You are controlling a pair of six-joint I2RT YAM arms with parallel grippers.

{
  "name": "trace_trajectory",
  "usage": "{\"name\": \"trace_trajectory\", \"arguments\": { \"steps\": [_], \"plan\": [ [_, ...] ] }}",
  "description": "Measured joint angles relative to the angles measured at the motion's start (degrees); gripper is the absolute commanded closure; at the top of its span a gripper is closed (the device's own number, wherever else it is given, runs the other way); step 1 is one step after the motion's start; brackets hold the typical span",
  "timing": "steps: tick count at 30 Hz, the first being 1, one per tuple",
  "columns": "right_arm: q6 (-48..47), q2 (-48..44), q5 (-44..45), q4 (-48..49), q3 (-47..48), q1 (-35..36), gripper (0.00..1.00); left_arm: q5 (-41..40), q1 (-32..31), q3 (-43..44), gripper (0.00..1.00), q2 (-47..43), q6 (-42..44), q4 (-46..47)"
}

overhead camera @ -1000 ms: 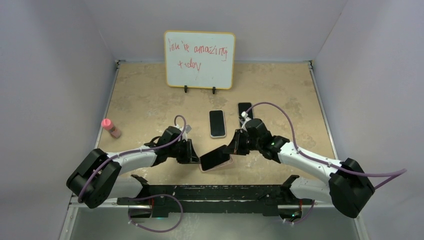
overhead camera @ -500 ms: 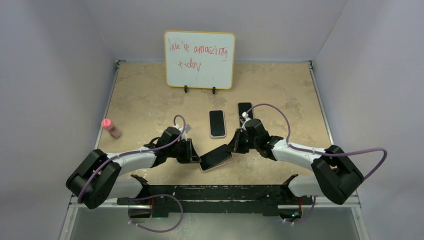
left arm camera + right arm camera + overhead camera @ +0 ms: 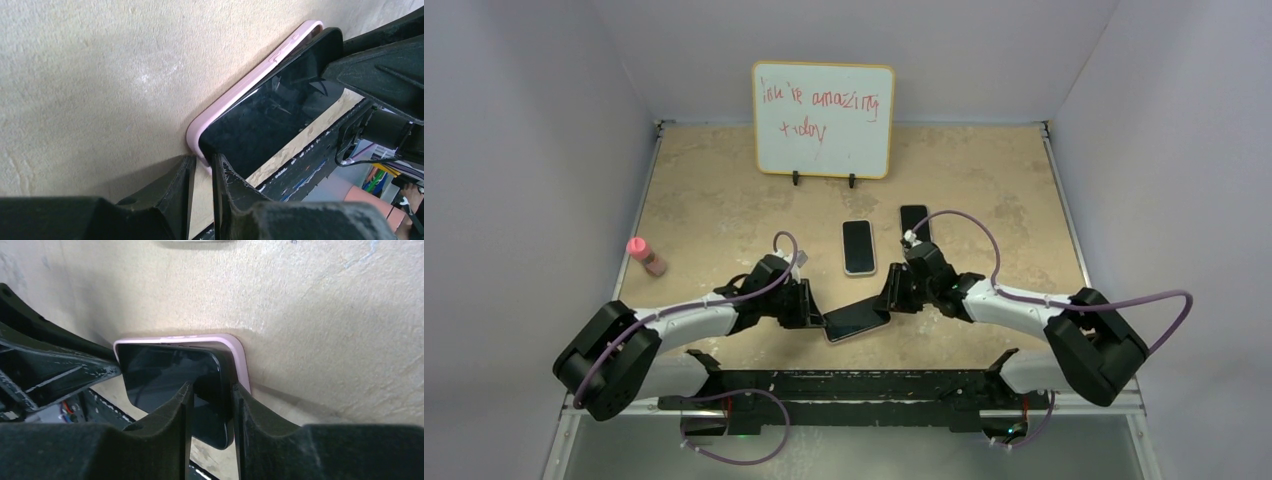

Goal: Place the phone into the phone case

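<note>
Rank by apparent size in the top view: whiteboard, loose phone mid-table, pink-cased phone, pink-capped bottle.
1. whiteboard, clearly largest.
2-3. loose phone and pink-cased phone: they look alike; the second is partly covered, so unranked.
4. pink-capped bottle.

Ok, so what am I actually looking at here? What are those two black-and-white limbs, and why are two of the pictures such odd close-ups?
Those are two robot arms bolted to a table, each ending in a two-finger gripper. The wide picture comes from a camera overhead; the close-ups come from a camera on each wrist. Between the arms lies a phone that seems partly seated in a pink case. The left gripper pinches the case's end. The right gripper has its fingers either side of the phone's other end, grip unclear. Also there: two more phones, a whiteboard and a pink-capped bottle.
</note>
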Motion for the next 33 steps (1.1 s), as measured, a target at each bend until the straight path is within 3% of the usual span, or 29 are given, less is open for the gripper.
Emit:
{"name": "trace_trajectory", "arguments": {
  "steps": [8,12,22,33],
  "plan": [
    [-1.97,-1.18,3.67,-10.34,4.98,0.87,0.33,-2.86,-0.72,3.26,0.59,-5.09,0.24,-10.1],
    [-2.54,-1.7,6.23,-13.92,5.88,0.68,0.25,-5.18,-0.72,6.54,0.55,-5.7,2.05,-12.07],
    [0.11,-5.4,6.32,-19.96,5.95,0.66,0.29,-4.24,-0.72,14.62,0.55,8.52,10.67,-10.1],
    [16.0,-11.43,5.49,-16.5,-2.25,0.66,0.28,2.03,-1.68,13.44,0.67,12.07,11.96,-5.49]
  ]
}}
